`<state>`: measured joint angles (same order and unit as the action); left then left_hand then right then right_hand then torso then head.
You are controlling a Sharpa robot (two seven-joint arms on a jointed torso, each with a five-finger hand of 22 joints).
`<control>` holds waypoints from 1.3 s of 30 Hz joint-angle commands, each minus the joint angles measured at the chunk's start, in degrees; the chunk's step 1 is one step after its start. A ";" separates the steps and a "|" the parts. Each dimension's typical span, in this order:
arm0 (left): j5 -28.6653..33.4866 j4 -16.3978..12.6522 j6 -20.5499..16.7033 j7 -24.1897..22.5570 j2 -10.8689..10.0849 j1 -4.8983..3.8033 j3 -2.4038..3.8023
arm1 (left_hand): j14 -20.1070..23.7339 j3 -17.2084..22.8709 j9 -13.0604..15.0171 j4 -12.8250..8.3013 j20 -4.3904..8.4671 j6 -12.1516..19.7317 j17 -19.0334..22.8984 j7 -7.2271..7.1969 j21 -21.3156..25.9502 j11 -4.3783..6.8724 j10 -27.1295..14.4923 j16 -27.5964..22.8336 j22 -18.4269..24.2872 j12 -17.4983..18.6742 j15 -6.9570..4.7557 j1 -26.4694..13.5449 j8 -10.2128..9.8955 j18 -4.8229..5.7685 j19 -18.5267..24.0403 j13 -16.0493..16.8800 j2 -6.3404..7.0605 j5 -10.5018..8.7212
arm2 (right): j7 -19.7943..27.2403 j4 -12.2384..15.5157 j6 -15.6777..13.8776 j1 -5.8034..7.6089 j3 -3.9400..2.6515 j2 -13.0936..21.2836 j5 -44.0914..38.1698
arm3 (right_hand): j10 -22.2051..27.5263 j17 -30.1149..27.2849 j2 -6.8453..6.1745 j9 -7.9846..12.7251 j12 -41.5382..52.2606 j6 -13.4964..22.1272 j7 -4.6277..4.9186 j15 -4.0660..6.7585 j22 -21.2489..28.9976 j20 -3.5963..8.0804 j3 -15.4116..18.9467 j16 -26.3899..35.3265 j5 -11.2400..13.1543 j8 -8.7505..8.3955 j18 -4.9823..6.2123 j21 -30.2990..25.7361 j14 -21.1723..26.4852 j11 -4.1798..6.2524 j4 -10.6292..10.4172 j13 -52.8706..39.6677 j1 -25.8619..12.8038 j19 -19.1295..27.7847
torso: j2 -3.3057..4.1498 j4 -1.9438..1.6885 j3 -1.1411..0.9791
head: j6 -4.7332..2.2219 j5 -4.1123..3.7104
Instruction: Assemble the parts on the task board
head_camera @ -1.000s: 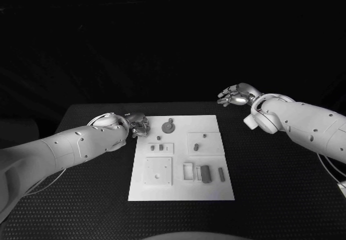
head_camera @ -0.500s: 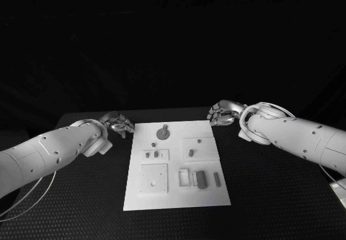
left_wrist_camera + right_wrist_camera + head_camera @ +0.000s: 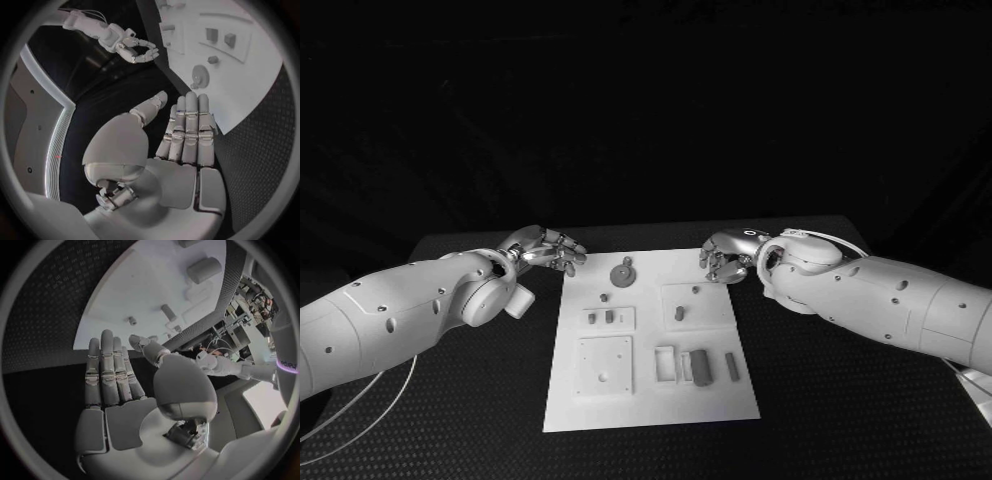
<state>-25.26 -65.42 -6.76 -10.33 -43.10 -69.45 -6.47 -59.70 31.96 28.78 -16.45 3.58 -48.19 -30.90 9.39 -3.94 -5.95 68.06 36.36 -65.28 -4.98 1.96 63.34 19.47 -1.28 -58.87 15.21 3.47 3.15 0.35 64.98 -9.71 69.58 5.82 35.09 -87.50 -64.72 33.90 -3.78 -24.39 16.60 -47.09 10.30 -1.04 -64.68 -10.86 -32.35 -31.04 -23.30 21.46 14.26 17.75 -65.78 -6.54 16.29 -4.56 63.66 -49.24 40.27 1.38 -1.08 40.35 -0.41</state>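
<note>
Task board [image 3: 653, 390]: white plate laid flat at the middle of the black table [image 3: 877, 400], lengthwise away from the robot. Parts [image 3: 701, 367]: small grey pieces set in the board's recesses; round part [image 3: 626, 272] near the far edge. Left hand [image 3: 545, 250]: held beside the board's far left corner, fingers extended, nothing held. Right hand [image 3: 724, 255]: held over the far right corner, fingers straight, nothing held

Parts [image 3: 704, 367] on task board [image 3: 646, 400] too small to identify.
</note>
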 commanded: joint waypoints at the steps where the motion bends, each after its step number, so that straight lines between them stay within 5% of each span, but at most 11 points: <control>1: 3.41 -1.23 1.13 -2.72 -0.04 -0.11 0.05 | -0.26 -0.20 -0.12 -0.04 -0.04 0.31 0.05 0.02 0.31 -0.08 -0.28 -0.41 0.29 0.26 0.13 0.63 0.27 0.50 -0.11 -0.09 0.17 -0.05 | -1.66 -0.39 -1.13 -0.47 0.34 -0.52 -4.93 | -0.65 0.23 -0.60 -0.06 -0.43 -0.51 -0.04 -0.03 -0.11 0.03 0.07 -0.31 -0.18 0.21 0.74 0.22 -0.54 0.03 -0.31 0.06 0.17 -0.46 | 0.06 -0.01 0.02 | -0.20 -0.13; 17: 4.73 -2.65 0.27 -2.49 -0.14 -0.12 0.05 | -0.07 -0.55 -0.63 0.02 -0.32 1.03 -0.14 0.94 0.22 -0.65 -0.65 -1.70 1.28 0.65 0.49 0.63 0.28 0.52 0.35 -0.35 0.48 0.02 | -1.63 -2.80 -2.26 -1.40 2.22 -3.35 -6.13 | -0.66 0.98 -1.05 0.05 -1.78 -0.32 0.02 -0.01 -0.14 0.15 0.13 0.24 -0.17 -0.20 0.74 -0.28 -0.78 -0.13 -0.31 0.21 -0.10 -0.87 | 0.09 0.11 -0.08 | -0.27 -0.52; 39: 5.02 -3.36 0.49 -2.12 -0.14 -0.13 0.05 | 0.08 -1.03 -1.01 0.08 -0.56 1.76 -0.48 1.51 0.18 -1.17 -0.97 -2.50 1.89 0.82 0.75 0.15 0.29 0.45 0.62 -0.51 0.70 0.01 | -0.93 -4.12 -1.87 -2.47 2.67 -5.38 -6.31 | 0.00 2.44 -0.84 -0.31 -4.52 -2.68 -0.87 -1.09 -0.76 -0.34 0.27 2.59 -0.16 0.29 0.33 -2.31 1.38 -0.92 -0.06 0.19 0.21 1.14 | 0.07 0.12 -0.09 | 0.58 -0.27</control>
<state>-20.80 -68.56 -6.64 -11.87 -43.27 -69.46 -6.48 -59.67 31.32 27.82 -16.44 3.17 -46.76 -31.33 10.83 -3.94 -6.86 67.15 34.11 -63.48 -4.34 2.36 63.55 19.46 -1.16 -58.46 14.78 3.69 3.15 -0.99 60.95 -12.33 67.44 8.26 29.85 -92.90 -64.70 36.31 -4.31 -24.65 12.35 -49.51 9.38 -2.20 -65.41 -11.17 -32.35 -28.60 -23.30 21.46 14.26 15.69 -64.63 -6.99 16.29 -4.52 63.59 -48.29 40.36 1.50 -1.19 40.91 -0.62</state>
